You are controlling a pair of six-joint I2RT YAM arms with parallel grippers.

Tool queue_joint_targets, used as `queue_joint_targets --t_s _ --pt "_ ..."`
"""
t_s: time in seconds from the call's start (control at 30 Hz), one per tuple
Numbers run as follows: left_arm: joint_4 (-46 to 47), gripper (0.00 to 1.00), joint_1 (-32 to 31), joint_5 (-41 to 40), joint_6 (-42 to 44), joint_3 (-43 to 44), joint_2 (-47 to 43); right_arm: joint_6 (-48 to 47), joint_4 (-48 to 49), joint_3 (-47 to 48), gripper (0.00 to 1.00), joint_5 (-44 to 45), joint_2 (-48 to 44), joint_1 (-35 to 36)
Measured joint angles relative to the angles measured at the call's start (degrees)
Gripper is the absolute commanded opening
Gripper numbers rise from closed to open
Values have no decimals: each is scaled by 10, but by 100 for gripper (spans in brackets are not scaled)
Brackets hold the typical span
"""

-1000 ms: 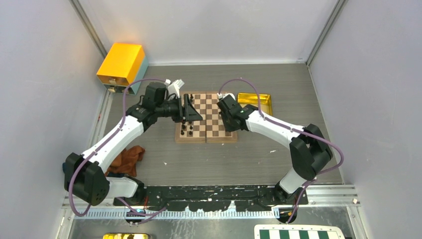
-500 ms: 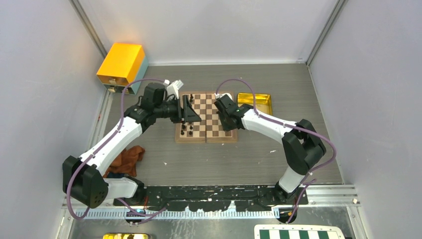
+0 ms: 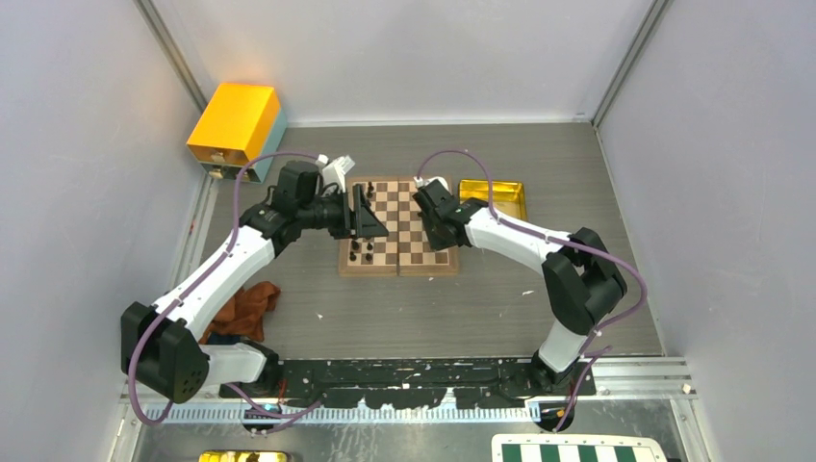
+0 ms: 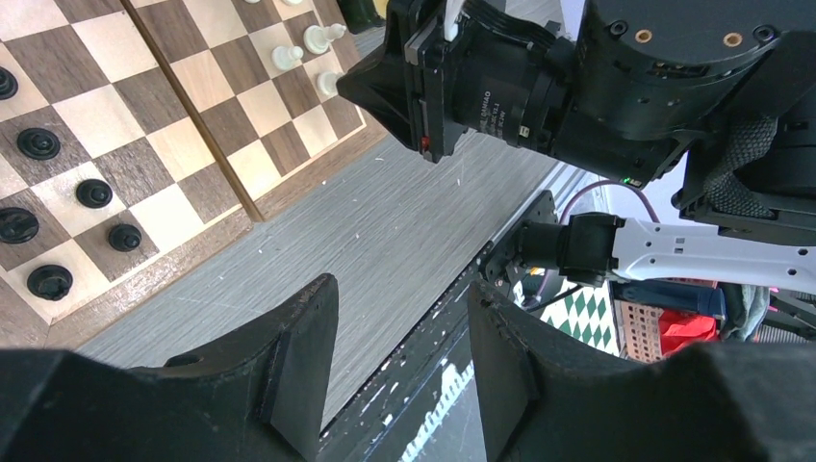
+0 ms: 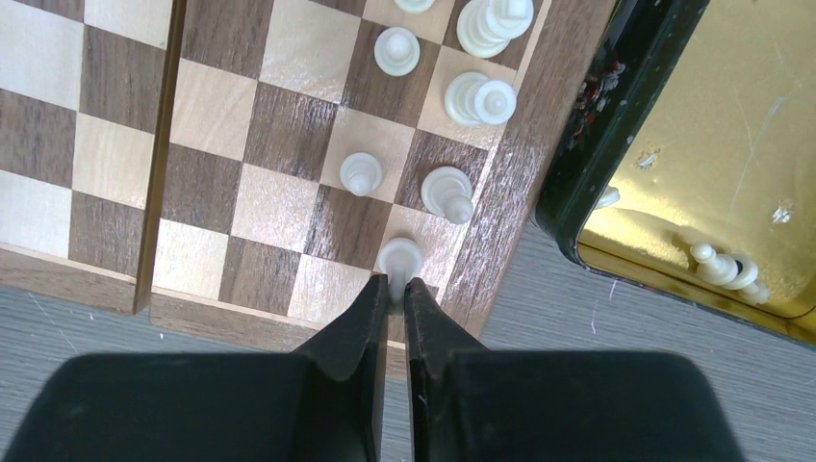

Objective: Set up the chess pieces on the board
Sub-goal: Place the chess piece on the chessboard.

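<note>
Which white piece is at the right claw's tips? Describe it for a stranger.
On the wooden board, find the edge beside the gold tray. Follow the white pieces along that edge to the light square just before the corner. The piece there alone sits between the tips of the right claw; its neighbours stand free.

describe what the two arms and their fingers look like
The left arm and right arm have white shells and chunky black joints, each trailed by a purple cable. The left fingers are thick black wedges; the right fingers are black, tapering to thin tips. Small white lettering marks the right wrist housing.
</note>
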Motion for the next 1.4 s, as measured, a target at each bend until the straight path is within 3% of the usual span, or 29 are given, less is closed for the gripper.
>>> queue_joint_targets --t_s 0.63,0.9,1.4 --pt "-3 53 0 0 0 0 0 0 -4 7 1 -3 9 -15" --pt "-3 54 0 0 0 0 0 1 -4 7 30 -7 9 -15" --pt "-3 54 0 0 0 0 6 0 -20 24 35 -9 9 -15"
